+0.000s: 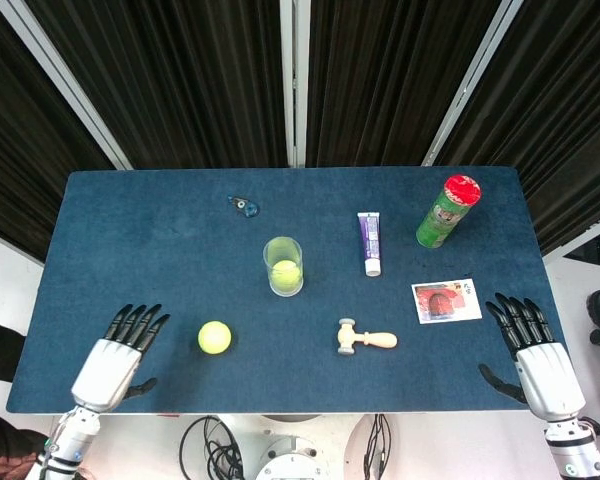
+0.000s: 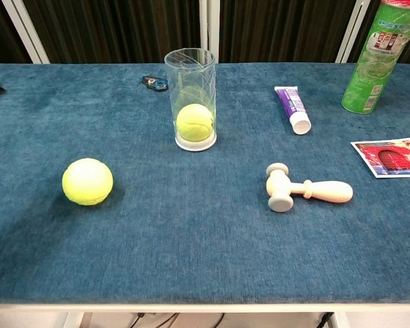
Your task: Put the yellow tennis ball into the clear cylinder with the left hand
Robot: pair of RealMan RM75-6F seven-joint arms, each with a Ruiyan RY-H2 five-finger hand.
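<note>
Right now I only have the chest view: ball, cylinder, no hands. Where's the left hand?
Observer: The left hand is over the table's near-left corner, just left of the loose tennis ball, not touching it.
Operator: Open or holding anything?
Observer: Open, fingers spread and pointing toward the far edge; nothing in it.
Operator: And the right hand?
Observer: The right hand is at the table's near-right corner, right of the photo card, also open.
Operator: Can you see the cylinder's mouth?
Observer: Yes, the head view looks down into the clear cylinder; its top is open, and a second ball sits inside.
</note>
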